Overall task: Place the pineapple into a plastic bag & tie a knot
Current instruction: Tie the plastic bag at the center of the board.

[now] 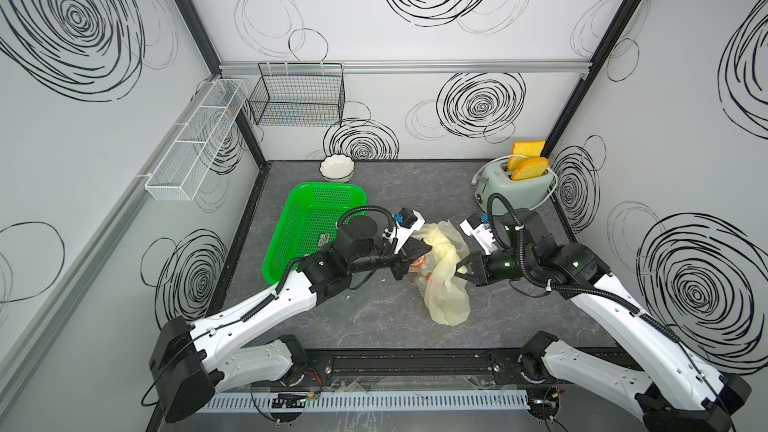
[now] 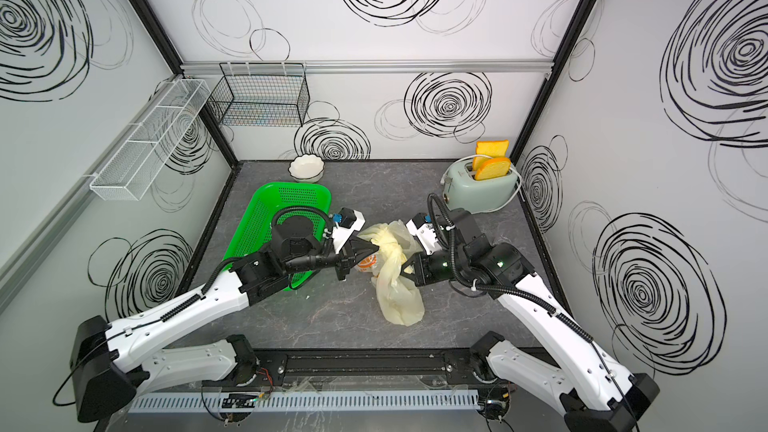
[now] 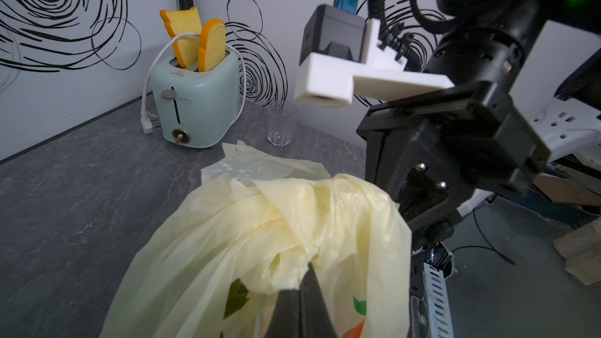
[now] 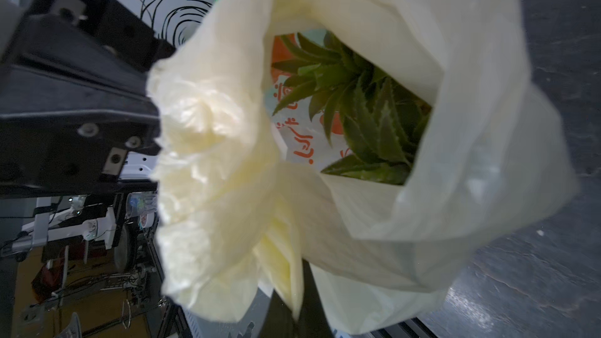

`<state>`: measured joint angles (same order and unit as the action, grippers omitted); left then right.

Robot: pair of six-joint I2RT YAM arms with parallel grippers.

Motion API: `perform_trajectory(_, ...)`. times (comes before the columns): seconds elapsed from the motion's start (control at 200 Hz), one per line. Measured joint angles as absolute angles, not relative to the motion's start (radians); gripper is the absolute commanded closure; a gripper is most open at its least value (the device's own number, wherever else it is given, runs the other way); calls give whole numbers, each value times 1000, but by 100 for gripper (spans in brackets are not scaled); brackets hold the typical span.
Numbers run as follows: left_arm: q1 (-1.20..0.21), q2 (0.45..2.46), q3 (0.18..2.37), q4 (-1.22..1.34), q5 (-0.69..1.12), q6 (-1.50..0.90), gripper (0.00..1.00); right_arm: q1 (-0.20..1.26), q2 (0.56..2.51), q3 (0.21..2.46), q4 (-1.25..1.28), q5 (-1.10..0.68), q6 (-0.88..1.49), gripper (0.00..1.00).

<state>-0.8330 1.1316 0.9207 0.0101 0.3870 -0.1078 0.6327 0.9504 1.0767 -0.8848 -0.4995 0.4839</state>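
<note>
The pale-yellow plastic bag point(image 1: 444, 284) point(image 2: 397, 288) lies crumpled mid-table between both arms. Through its open mouth in the right wrist view I see the pineapple's point(image 4: 367, 108) green leaves inside. My left gripper point(image 1: 430, 248) point(image 2: 375, 248) point(image 3: 308, 274) is shut on a bunched handle strip. My right gripper point(image 1: 460, 270) point(image 2: 406, 270) point(image 4: 300, 300) is shut on another handle strip from the opposite side. Between them the strips are bunched and twisted together point(image 3: 292, 219); I cannot tell whether this twist is a closed knot.
A green perforated basket point(image 1: 303, 218) lies under the left arm. A white bowl point(image 1: 337, 168) stands behind it. A mint toaster point(image 1: 517, 189) with two toast slices sits at the back right, a clear glass point(image 3: 281, 125) near it. Wire baskets point(image 1: 297, 95) hang on the walls.
</note>
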Motion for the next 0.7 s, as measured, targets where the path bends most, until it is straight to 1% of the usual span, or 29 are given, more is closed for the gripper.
perform_trajectory(0.185, -892, 1165, 1140, -277, 231, -99, 100, 631, 975, 1077, -889, -378, 497, 100)
perform_trajectory(0.39, -997, 1251, 1308, -546, -42, -81, 100, 617, 979, 1077, -896, -299, 511, 100)
perform_trajectory(0.545, -1022, 1281, 1354, -620, -205, -74, 100, 598, 963, 1079, -914, -277, 519, 100)
perform_trajectory(0.7, -1040, 1268, 1358, -610, -303, -40, 100, 593, 933, 1102, -924, -264, 529, 100)
